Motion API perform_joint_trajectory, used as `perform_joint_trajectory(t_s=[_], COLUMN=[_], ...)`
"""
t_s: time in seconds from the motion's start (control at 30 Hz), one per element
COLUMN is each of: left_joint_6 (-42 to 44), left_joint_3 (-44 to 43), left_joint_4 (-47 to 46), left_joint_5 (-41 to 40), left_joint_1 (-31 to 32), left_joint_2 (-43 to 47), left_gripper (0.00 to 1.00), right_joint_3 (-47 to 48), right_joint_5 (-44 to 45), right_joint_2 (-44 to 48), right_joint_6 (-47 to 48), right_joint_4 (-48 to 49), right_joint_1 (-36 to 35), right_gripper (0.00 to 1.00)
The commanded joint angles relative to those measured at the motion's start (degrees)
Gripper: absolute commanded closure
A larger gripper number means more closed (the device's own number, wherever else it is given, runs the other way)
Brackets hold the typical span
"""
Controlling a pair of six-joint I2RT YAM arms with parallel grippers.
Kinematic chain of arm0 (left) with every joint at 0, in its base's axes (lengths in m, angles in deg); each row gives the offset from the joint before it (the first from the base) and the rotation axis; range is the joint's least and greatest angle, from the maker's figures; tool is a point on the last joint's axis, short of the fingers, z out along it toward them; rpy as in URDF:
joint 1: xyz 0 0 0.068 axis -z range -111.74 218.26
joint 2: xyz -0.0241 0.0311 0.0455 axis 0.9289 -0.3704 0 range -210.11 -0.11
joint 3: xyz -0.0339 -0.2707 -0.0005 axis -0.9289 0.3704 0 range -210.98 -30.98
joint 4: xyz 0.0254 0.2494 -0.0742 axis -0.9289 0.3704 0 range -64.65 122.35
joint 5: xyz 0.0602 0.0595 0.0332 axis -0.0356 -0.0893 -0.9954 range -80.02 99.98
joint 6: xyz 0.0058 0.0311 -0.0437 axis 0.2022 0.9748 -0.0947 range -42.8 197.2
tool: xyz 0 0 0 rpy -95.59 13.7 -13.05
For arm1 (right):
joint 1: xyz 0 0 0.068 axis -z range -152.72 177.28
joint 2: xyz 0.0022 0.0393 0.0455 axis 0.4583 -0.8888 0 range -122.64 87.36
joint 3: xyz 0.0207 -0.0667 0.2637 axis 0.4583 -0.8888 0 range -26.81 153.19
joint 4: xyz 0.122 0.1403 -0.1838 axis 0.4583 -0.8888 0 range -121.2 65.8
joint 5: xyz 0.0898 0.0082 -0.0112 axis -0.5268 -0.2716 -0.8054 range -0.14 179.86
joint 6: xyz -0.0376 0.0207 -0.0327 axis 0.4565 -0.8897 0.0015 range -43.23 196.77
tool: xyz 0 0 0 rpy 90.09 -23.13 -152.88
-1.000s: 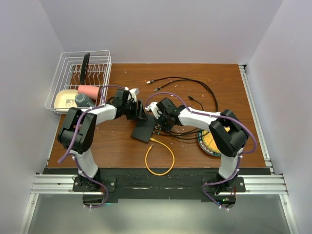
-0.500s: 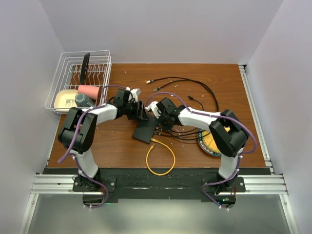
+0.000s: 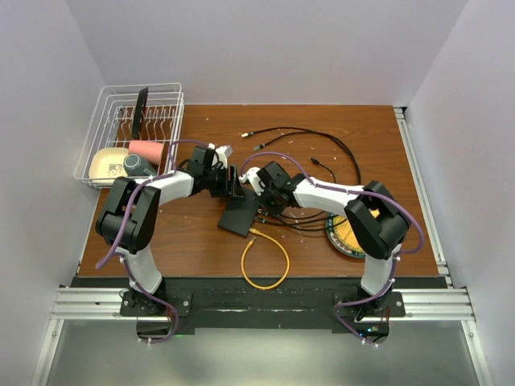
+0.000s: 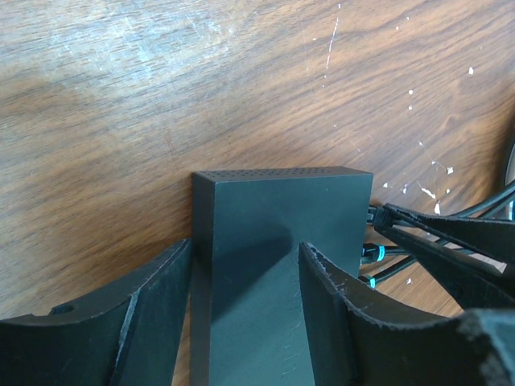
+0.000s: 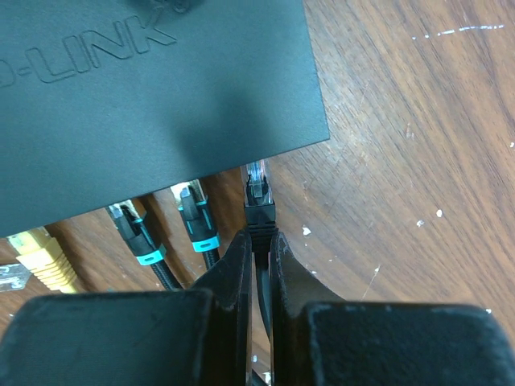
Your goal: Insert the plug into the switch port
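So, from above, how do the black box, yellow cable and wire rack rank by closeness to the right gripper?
1. The black switch, just left of the right gripper.
2. The yellow cable, toward the near edge.
3. The wire rack, far-left corner.

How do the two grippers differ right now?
The left gripper has its jaws apart at the switch; the right gripper is pinched nearly closed on the plug. Left holds nothing, right a thin plug. Both are black and work at the switch.
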Motion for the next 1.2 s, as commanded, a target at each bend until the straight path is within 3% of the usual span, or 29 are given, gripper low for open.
perform_joint_trajectory(t_s=[0.0,0.63,1.17], left_joint_6=[1.27,2.23,2.41], left_joint_3=[-2.31,-2.75,-2.49], left_joint_4=[-0.75,-0.49,-3.83], left_joint_5=[2.27,3.59,7.81], left_joint_1=[0.47,0.47,0.73], left_joint_2=[-0.16,0.1,-0.34], left_gripper=[0.41,0.41,0.4], right_joint_3=[2.79,5.07,3.93], right_joint_5=[-0.4,1.89,-5.67], right_joint_2=[1.2,-0.46,-0.99], right_joint_6=[-0.55,-0.82,2.17], right_joint_4=[1.44,1.79,2.4], right_joint_1=[-0.72,-1.95,-3.71], right_gripper=[1.0,1.0,1.0])
